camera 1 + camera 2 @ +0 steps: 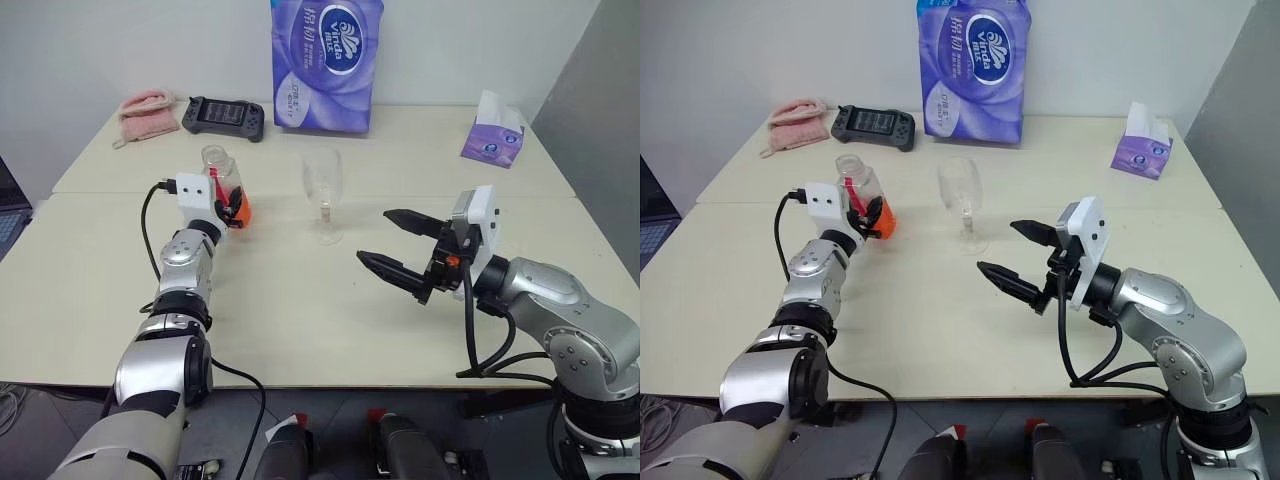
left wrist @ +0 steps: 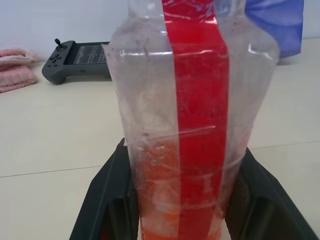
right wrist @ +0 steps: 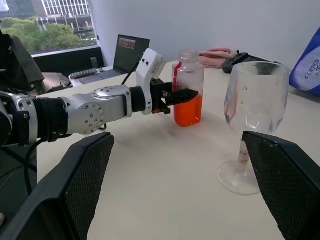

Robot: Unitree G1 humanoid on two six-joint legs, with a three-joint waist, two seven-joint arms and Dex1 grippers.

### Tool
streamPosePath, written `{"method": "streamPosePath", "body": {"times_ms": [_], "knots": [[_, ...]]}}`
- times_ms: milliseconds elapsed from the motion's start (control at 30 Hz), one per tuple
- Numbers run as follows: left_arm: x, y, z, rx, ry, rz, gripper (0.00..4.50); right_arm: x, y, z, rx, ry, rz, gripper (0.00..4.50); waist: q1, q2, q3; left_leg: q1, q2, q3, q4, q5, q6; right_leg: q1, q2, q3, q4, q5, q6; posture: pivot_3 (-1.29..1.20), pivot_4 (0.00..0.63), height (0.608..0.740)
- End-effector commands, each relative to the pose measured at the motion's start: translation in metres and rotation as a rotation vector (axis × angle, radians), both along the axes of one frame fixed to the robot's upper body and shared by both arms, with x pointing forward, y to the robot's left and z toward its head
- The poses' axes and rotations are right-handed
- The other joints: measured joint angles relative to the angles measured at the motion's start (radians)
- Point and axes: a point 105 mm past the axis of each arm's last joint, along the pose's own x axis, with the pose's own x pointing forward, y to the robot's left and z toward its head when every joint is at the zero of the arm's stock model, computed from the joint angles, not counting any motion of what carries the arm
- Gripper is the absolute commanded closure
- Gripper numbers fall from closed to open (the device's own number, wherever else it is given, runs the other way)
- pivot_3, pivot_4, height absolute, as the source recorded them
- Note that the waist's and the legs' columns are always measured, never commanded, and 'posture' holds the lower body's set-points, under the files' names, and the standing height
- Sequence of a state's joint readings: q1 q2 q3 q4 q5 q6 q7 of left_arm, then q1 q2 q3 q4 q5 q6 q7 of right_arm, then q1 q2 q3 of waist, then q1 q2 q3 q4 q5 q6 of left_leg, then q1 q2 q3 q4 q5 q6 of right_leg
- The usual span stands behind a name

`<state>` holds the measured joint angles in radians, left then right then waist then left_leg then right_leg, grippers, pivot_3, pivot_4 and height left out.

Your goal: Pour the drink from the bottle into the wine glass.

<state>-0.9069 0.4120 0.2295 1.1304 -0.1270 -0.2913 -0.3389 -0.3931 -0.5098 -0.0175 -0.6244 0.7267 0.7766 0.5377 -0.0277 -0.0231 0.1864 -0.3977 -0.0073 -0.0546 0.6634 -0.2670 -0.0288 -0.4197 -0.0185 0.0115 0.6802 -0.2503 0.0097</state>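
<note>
Nearest your camera is the right gripper (image 1: 398,243), hovering above the table (image 1: 300,320) with its two black fingers spread wide and nothing between them. It points level, across toward the robot's left, and the wine glass (image 1: 323,192) stands just beyond its fingertips, upright on its round foot, apparently empty.

Your left gripper (image 3: 180,95) is clamped on the bottle (image 3: 188,87). In the left wrist view a finger (image 2: 107,200) presses each flank of the lower body, level with the drink (image 3: 188,110). The bottle's long axis is upright, or close to it; its mouth appears open, with no cap seen. The drink fills only the lower part. Whether the base is on the table or just clear of it cannot be told.

Note the governing relation: the glass lies to the bottle's right, apart from it, with open table between, and roughly level in depth. The left arm reaches forward, forearm low over the table, gripper nearly level.

Judgement: you must carry the bottle rightward until its mouth overhangs the bowl, then roll the wrist toward the glass. Watch for the glass tipping if struck.
</note>
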Motion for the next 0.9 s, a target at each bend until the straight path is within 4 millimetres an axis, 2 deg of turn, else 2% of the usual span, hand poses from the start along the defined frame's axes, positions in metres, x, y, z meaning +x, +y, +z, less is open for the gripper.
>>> {"method": "streamPosePath", "body": {"times_ms": [33,267,667,900], "knots": [[0.002,0.001,0.029,0.081,-0.084,-0.013,2.79,-0.001,-0.002,0.011,0.012,-0.066,-0.021,0.0,0.0,0.0,0.0,0.0,0.0,0.0,0.0,0.0,0.0,0.0,0.0,0.0,0.0,0.0,0.0,0.0,0.15,0.74],[0.005,-0.011,0.066,0.222,-0.153,-0.092,2.79,0.015,-0.006,0.023,0.056,-0.128,-0.097,0.0,0.0,0.0,0.0,-0.001,0.0,0.001,0.0,0.0,0.0,0.0,0.0,-0.001,0.0,0.0,0.0,0.0,0.15,0.74],[0.004,-0.029,0.098,0.423,-0.208,-0.204,2.79,0.027,-0.01,0.036,0.076,-0.193,-0.128,0.0,0.0,0.0,0.0,-0.001,-0.001,0.001,0.0,0.0,0.0,-0.001,0.0,-0.001,0.0,0.0,0.0,0.0,0.15,0.74],[0.004,-0.039,0.106,0.551,-0.227,-0.246,2.79,0.033,-0.011,0.04,0.084,-0.227,-0.141,0.0,0.0,0.0,0.0,-0.001,-0.001,0.002,0.0,0.0,0.0,-0.001,0.001,-0.001,0.0,0.0,0.0,0.0,0.15,0.74]]}}
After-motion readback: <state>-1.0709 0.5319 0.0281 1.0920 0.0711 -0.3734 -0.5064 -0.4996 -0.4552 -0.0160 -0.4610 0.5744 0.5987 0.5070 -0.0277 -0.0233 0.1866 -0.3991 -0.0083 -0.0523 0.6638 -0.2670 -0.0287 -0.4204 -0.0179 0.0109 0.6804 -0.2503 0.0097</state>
